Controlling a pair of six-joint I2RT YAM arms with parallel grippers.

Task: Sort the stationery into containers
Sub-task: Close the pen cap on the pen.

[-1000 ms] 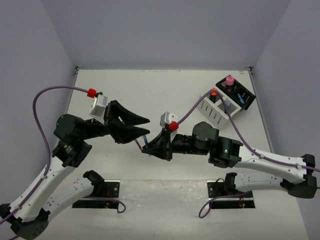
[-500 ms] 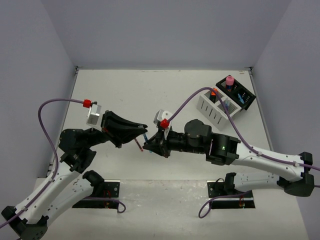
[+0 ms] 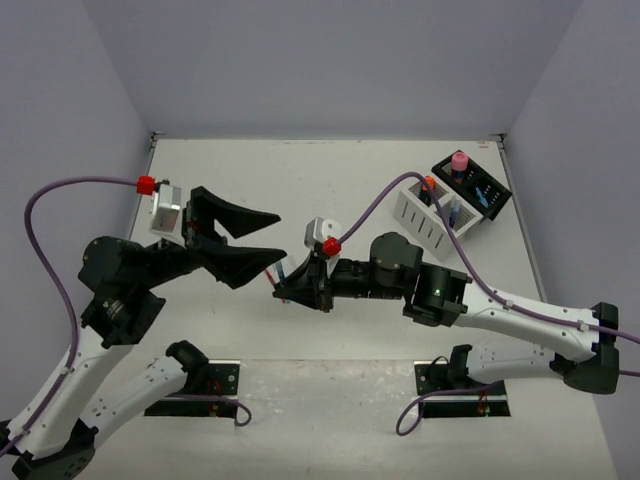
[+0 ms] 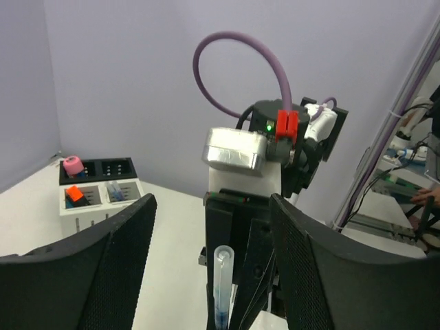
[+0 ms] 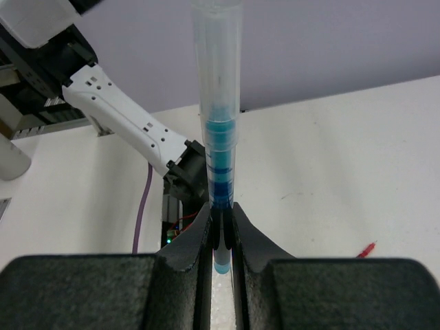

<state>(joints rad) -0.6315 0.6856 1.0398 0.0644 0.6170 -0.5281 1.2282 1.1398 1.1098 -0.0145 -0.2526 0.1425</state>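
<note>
My right gripper (image 3: 288, 288) (image 5: 221, 213) is shut on a thin blue pen (image 3: 282, 268) (image 5: 218, 137), which stands up out of its fingers above the table's middle. The same pen (image 4: 221, 289) shows in the left wrist view, between the wide-apart fingers of my left gripper (image 3: 270, 237) (image 4: 213, 206); that gripper is open and touches nothing. A red pen (image 3: 268, 274) (image 5: 368, 248) lies on the table beside them, partly hidden. At the back right stand the white container (image 3: 432, 228) (image 4: 89, 210), holding an orange highlighter (image 3: 428, 184) (image 4: 74, 195), and the black container (image 3: 480, 190) (image 4: 113, 168), holding the pink cylinder (image 3: 459, 160) (image 4: 71, 164).
Purple cables (image 3: 70, 190) loop over both arms. The walls close the table on the left, back and right. The arm bases (image 3: 205, 385) sit at the near edge.
My left gripper closed in around the pen a moment ago; now it stands open and drawn back to the left. My right gripper has shifted slightly left, still gripping the blue pen.
</note>
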